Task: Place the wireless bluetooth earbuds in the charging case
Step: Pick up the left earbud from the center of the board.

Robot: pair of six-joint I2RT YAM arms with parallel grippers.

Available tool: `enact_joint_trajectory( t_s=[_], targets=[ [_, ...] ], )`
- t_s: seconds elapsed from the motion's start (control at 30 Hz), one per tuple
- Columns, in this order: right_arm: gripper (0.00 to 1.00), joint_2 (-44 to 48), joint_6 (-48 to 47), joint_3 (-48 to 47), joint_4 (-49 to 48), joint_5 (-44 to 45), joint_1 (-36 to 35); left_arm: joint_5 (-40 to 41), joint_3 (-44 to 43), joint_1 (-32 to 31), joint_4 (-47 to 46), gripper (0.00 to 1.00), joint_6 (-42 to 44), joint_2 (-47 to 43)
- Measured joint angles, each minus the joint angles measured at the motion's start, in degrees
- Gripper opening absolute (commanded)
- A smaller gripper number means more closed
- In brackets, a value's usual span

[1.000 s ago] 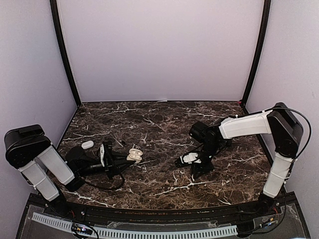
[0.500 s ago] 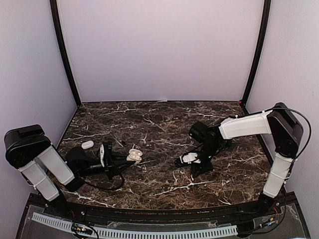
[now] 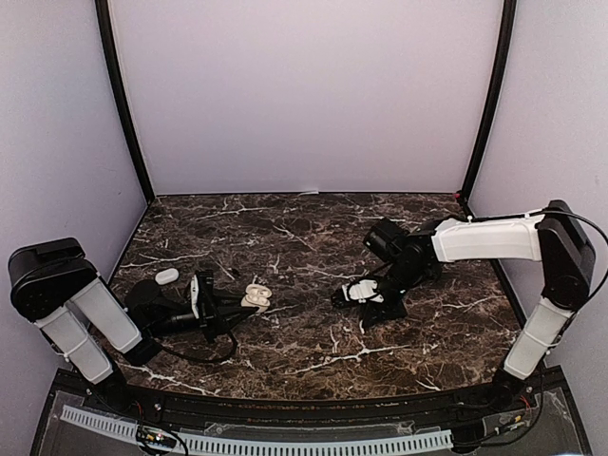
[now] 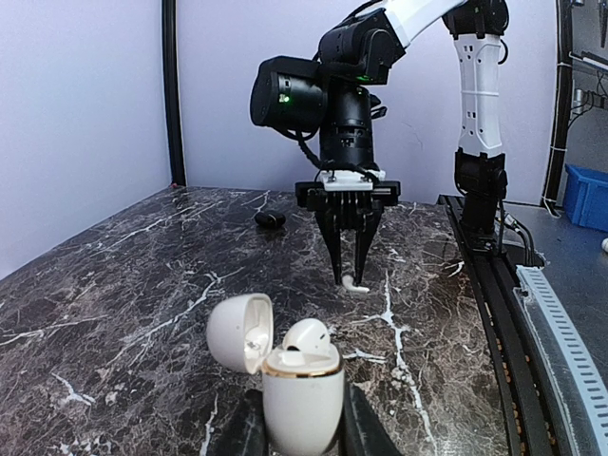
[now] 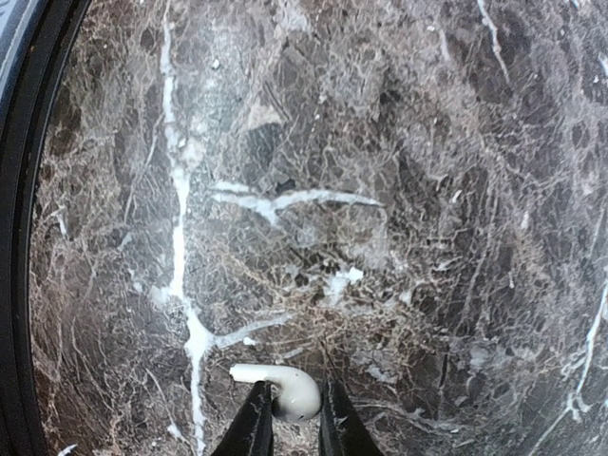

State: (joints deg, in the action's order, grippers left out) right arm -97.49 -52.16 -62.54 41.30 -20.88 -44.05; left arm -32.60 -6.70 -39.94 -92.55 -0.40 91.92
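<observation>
Case point(image 4: 302, 394) nearest, upright and clamped at its base by the left gripper point(image 4: 302, 426), its lid point(image 4: 237, 332) swung open to one side and one seated bud point(image 4: 306, 334) already poking from its well. Farther out over the table point(image 4: 142, 285), well apart from the case, the loose bud point(image 5: 280, 385) is held up on its side. The right gripper point(image 5: 292, 394) stands over it, fingers point(image 5: 255, 418) nipped against either side of the head. The step in hand looks like the pick of the second bud. The lift, already under way, must keep the bud from twisting in that small pinch. The bud then has to cross to the case, turn stem-down and line up with whichever well is free beside the seated bud.
</observation>
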Motion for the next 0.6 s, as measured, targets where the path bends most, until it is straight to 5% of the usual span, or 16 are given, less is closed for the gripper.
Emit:
enact_joint_trajectory(
  t_s=[0.33, 0.6],
  targets=[
    [0.15, 7.58, 1.6, 1.68, -6.88, 0.87, -3.32, -0.87, 0.0, 0.0, 0.0, 0.0, -0.02, 0.13],
    [0.12, 14.49, 4.28, 9.07, -26.36, 9.2, -12.74, -3.52, -0.87, 0.0, -0.02, 0.0, -0.09, 2.16]
  ],
)
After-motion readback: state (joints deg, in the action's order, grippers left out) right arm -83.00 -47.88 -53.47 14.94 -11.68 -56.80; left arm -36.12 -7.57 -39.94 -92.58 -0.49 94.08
